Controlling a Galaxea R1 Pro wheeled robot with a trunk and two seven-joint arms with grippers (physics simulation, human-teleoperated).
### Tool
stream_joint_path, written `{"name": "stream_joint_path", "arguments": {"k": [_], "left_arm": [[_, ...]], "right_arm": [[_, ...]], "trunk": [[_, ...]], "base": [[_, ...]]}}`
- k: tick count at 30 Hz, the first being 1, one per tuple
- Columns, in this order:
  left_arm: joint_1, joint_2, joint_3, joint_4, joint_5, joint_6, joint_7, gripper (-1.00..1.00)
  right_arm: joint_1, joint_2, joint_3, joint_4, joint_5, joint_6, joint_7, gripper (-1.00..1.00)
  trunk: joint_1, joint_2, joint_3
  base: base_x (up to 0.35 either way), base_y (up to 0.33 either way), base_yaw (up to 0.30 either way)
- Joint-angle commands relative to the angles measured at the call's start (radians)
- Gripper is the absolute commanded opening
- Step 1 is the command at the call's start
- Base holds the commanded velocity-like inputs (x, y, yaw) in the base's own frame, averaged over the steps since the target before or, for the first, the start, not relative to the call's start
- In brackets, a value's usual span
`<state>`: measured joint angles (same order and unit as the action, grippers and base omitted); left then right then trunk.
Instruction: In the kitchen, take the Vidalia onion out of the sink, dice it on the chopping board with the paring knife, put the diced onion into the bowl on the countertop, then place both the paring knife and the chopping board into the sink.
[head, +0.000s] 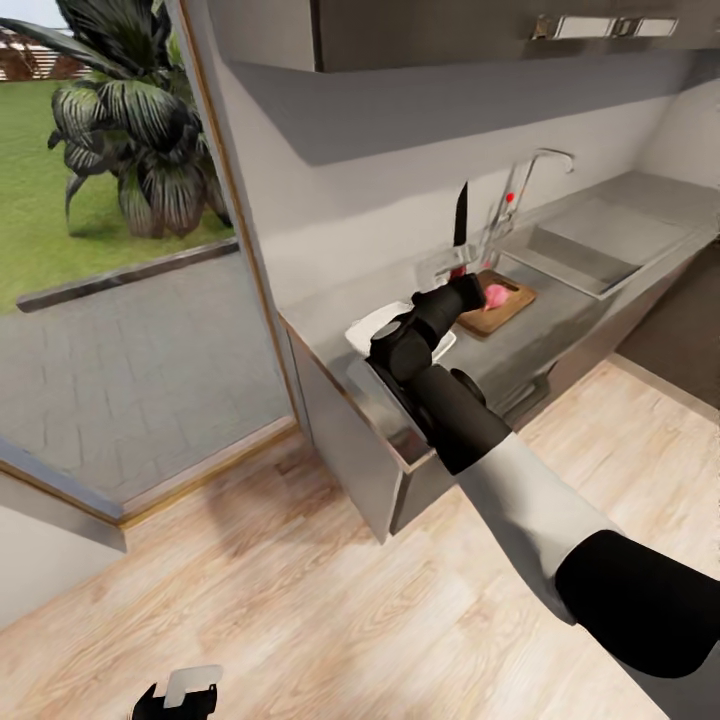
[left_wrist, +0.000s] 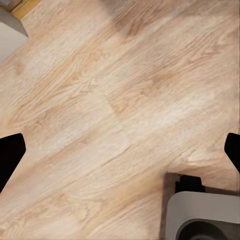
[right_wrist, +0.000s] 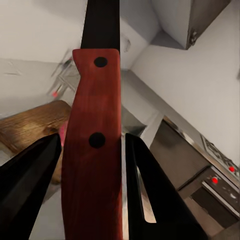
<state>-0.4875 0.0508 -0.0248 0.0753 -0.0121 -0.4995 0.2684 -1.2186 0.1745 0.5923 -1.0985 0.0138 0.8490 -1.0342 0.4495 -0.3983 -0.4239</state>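
Observation:
My right gripper (head: 466, 287) hangs over the countertop (head: 545, 335), shut on the paring knife (head: 461, 215), whose dark blade points straight up. In the right wrist view the red handle (right_wrist: 92, 150) is clamped between the black fingers (right_wrist: 155, 200). Just beyond the gripper, the pinkish Vidalia onion (head: 496, 295) rests whole on the wooden chopping board (head: 510, 305). The white bowl (head: 372, 325) sits on the counter under my right wrist, partly hidden by it. The steel sink (head: 600, 245) lies further right, past the tap (head: 530, 175). My left gripper (head: 180, 695) hangs low over the floor, open and holding nothing.
The counter's near corner and dark cabinet (head: 340, 440) jut toward me. A glass door (head: 130, 250) to the left looks onto a patio and a plant. Wall cabinets (head: 450, 30) hang above the counter. Light wooden floor (left_wrist: 110, 100) lies below, with part of my base (left_wrist: 200, 215) in view.

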Motion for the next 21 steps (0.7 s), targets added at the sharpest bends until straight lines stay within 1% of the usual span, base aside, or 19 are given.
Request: {"name": "stream_joint_path", "arguments": {"k": [1,5,9,12,21], "left_arm": [[-0.002,0.000,-0.003,0.004,-0.002,-0.007,0.005,1.00],[-0.002,0.000,-0.003,0.004,-0.002,-0.007,0.005,1.00],[-0.002,0.000,-0.003,0.004,-0.002,-0.007,0.005,1.00],[-0.002,0.000,-0.003,0.004,-0.002,-0.007,0.005,1.00],[-0.002,0.000,-0.003,0.004,-0.002,-0.007,0.005,1.00]], "right_arm": [[-0.001,0.000,0.008,0.000,0.002,0.008,-0.003,-1.00],[-0.001,0.000,0.061,0.000,0.002,0.006,-0.024,-1.00],[-0.001,0.000,0.088,0.000,-0.002,0.006,-0.050,-1.00],[-0.001,0.000,0.095,0.003,-0.004,0.005,-0.057,-1.00],[-0.001,0.000,0.097,0.023,-0.005,0.005,-0.056,-1.00]], "trunk": [[0.001,-0.002,-0.001],[0.001,-0.002,-0.001],[0.001,-0.002,-0.003],[0.001,-0.002,-0.005],[0.001,-0.002,-0.010]], "base": [[0.000,-0.342,0.024],[0.000,-0.342,0.121],[0.000,-0.342,0.238],[0.000,-0.342,0.267],[0.000,-0.341,0.272]]}}
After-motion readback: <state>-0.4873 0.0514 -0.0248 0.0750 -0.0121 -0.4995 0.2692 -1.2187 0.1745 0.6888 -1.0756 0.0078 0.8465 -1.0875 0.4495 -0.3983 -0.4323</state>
